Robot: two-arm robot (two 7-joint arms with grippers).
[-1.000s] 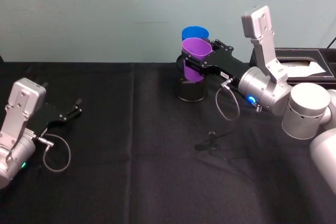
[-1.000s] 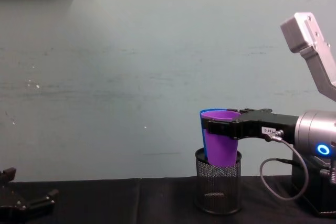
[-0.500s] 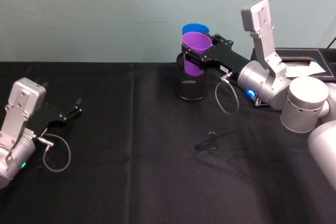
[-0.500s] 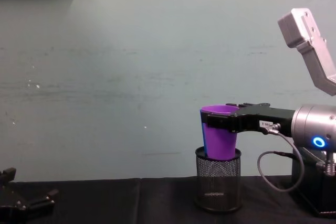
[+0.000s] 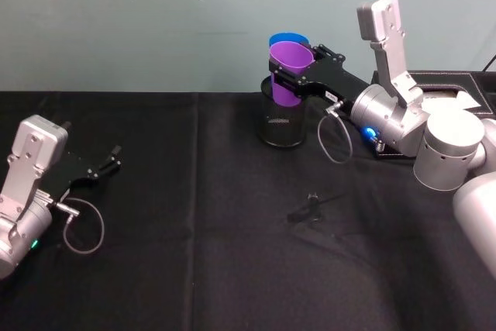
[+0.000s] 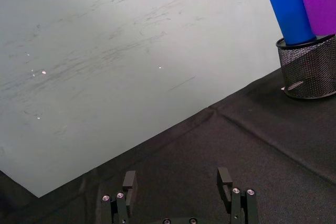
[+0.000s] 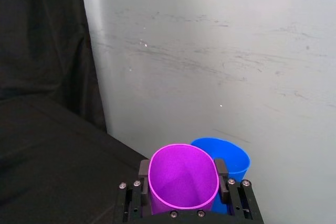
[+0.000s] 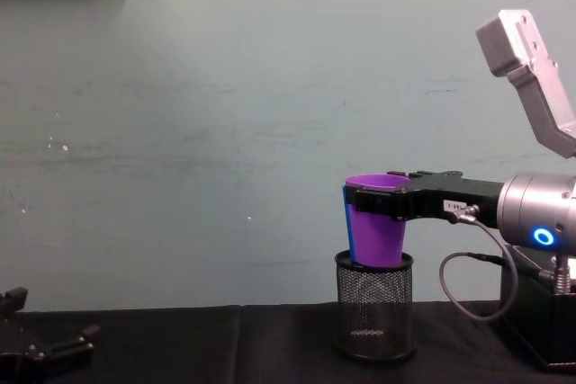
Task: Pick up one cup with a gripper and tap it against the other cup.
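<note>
a black cloth (image 5: 194,253) covers the table up to a pale green-grey wall (image 5: 155,21) on the far side. a round black mesh holder (image 5: 282,123) stands upright on the cloth, far and just right of centre. nearer than it lies a small black object (image 5: 312,205), and at the far right a black box (image 5: 457,79) holds white paper (image 5: 463,99).

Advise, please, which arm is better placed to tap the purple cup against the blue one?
Right: the right pincer grips the purple cup beside the blue cup; the left pincer lies open, far off.
</note>
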